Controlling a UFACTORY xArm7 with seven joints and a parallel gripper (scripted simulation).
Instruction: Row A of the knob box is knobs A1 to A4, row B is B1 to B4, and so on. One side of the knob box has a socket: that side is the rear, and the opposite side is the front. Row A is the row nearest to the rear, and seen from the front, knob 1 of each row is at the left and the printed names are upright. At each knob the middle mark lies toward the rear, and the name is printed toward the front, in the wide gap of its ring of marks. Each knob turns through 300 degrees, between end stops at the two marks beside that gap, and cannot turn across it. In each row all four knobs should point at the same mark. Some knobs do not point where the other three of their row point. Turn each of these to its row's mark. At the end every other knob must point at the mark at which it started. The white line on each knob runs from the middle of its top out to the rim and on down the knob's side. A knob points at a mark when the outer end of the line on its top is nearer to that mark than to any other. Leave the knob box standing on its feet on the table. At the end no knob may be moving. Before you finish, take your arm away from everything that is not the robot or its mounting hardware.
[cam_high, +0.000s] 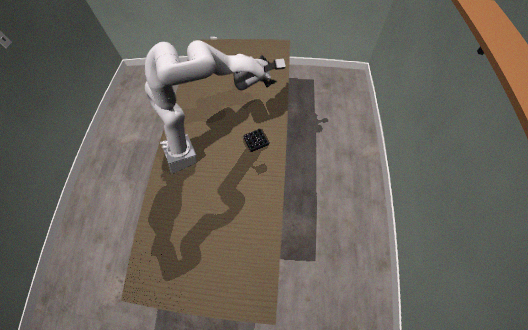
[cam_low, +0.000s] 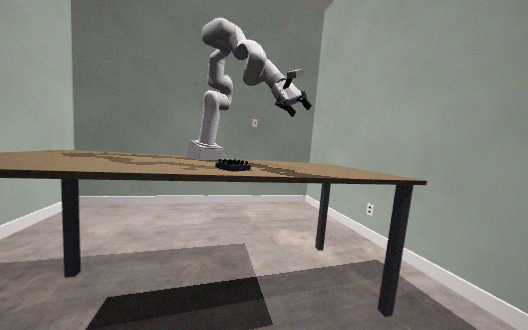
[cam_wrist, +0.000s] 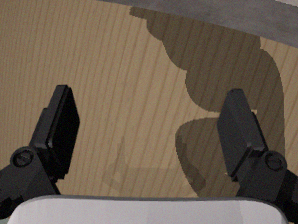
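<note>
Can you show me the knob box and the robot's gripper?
Knob box (cam_high: 256, 140) (cam_low: 233, 165): top and exterior views, on its body.
Gripper (cam_low: 299, 106) (cam_wrist: 149, 104): exterior and wrist views, midway between its fingertips.
</note>
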